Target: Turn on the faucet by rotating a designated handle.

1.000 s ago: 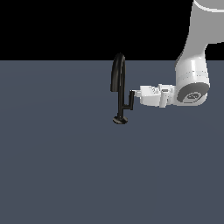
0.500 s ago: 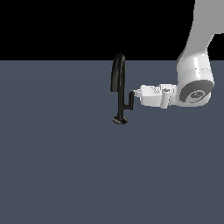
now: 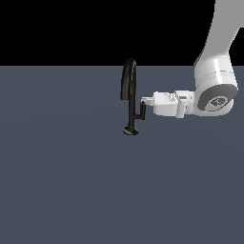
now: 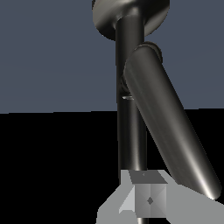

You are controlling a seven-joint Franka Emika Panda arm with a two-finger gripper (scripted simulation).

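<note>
The black faucet (image 3: 129, 95) stands on the gray counter (image 3: 71, 181). The white end effector (image 3: 144, 101) touches the handle (image 3: 139, 112). I cannot tell if its fingers are apart or together.

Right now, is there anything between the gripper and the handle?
No. In the exterior view the gripper reaches the handle with no visible gap, and nothing sits between them. Whether it grips the handle cannot be told.

One faucet (image 3: 129, 95) (image 4: 131, 87), with one handle (image 3: 140, 110) (image 4: 170, 127), one arched spout (image 3: 127, 78) and one round base disc (image 3: 131, 130) (image 4: 130, 15). One robot arm (image 3: 217, 71), ending in one gripper (image 3: 143, 101) (image 4: 148, 199). One desk (image 3: 71, 181). Nothing else to count.
</note>
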